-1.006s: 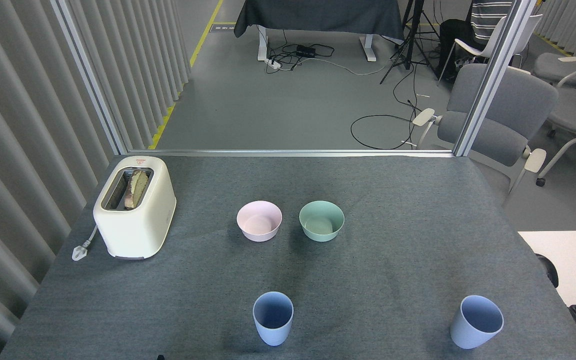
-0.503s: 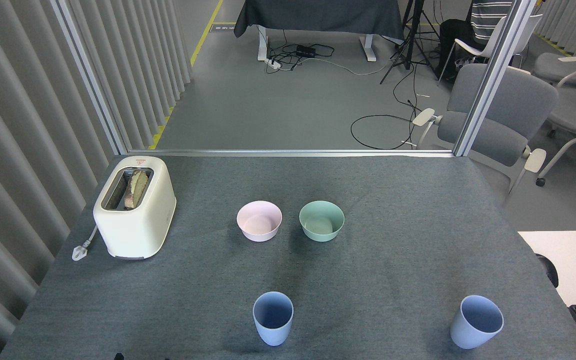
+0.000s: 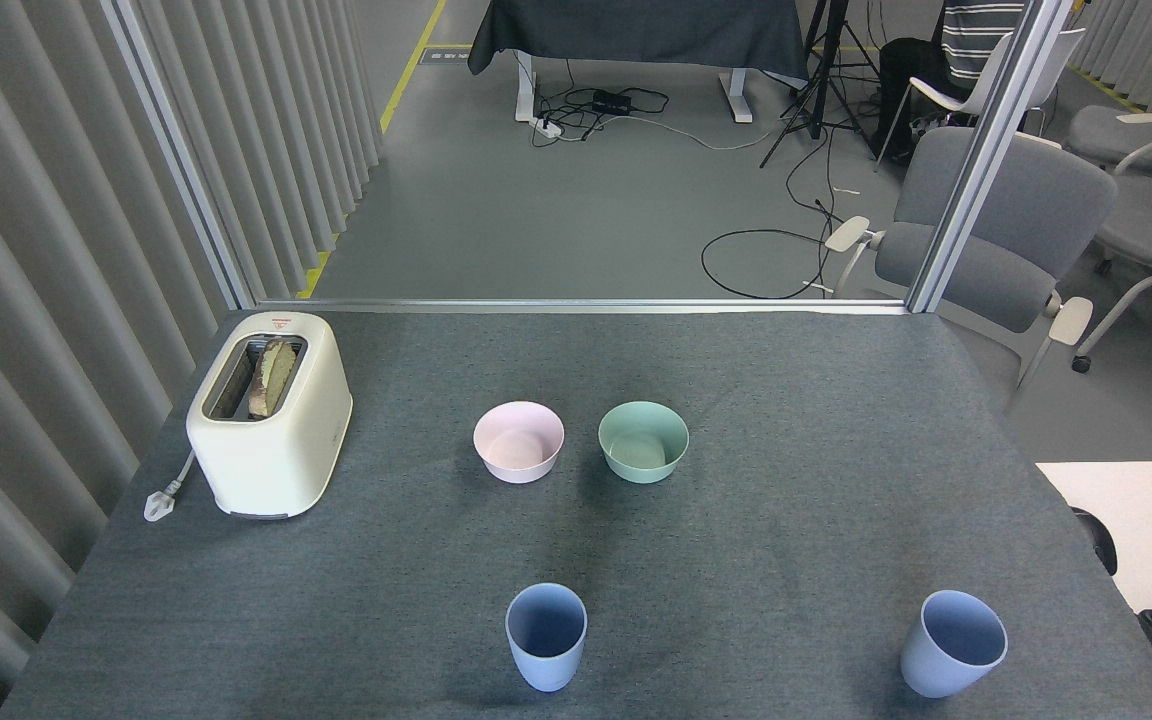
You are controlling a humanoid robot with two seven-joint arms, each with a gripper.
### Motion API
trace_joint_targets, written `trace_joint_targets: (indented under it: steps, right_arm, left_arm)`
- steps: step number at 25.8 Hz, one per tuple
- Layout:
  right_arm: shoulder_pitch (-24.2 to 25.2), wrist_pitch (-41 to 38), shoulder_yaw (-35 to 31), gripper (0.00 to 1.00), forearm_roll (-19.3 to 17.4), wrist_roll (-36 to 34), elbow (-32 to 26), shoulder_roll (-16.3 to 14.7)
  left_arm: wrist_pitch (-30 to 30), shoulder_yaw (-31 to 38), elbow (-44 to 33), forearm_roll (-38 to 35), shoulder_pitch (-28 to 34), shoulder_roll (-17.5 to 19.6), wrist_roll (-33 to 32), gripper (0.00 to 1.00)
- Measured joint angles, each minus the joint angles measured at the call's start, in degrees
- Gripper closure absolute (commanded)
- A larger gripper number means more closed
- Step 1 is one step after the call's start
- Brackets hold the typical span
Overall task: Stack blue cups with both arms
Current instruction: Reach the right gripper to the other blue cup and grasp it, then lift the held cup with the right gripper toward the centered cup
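Neither gripper shows in the head view, so their state cannot be told. On a wide grey felt-covered table (image 3: 786, 400), a cream plastic toaster (image 3: 271, 415) holding a slice of bread sits far left. Two round plastic bowls, pink (image 3: 519, 441) and mint-green (image 3: 643, 441), stand side by side mid-table. Two pale blue plastic tumbler cups stand upright and well apart at the near edge, one centre (image 3: 546, 636), one right (image 3: 953, 643), probably one per arm

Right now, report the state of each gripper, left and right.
Left gripper: not in view, state cannot be told.
Right gripper: not in view, state cannot be told.
Both blue cups stand free on the table, unheld.
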Motion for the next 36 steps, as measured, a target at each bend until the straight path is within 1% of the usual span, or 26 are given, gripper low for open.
trace_joint_targets:
  steps: [9,12,22,34,35,36]
  right_arm:
    - [-5.91,0.07,-0.04,0.00,-0.10,0.36,4.75,-0.35]
    - [-7.17,0.19,-0.07,0.00,-0.29,0.86,5.68,-0.37]
    - [-8.74,1.81,-0.25,0.00,-0.65,1.24,6.81,-0.37]
    - [-12.73,2.22,-0.19,0.00,-0.64,1.30,9.92,-0.90]
    - [-12.88,2.25,-0.19,0.01,-0.64,1.31,10.06,-0.94]
    - [-12.99,2.28,-0.19,0.04,-0.64,1.31,10.24,-0.96]
  left_arm:
    - [0.01,0.03,-0.05,-0.02,0.09,-0.05,0.02,0.00]
    - [0.00,0.03,-0.06,-0.02,0.09,-0.03,0.02,0.00]
    - [-0.05,0.01,-0.06,-0.02,0.09,-0.06,0.31,0.00]
    - [-0.05,0.00,0.00,0.02,0.11,-0.06,0.37,0.00]
    - [-0.05,0.00,0.01,0.03,0.12,-0.06,0.37,0.00]
    - [-0.05,-0.02,0.02,0.04,0.14,-0.06,0.37,0.00]
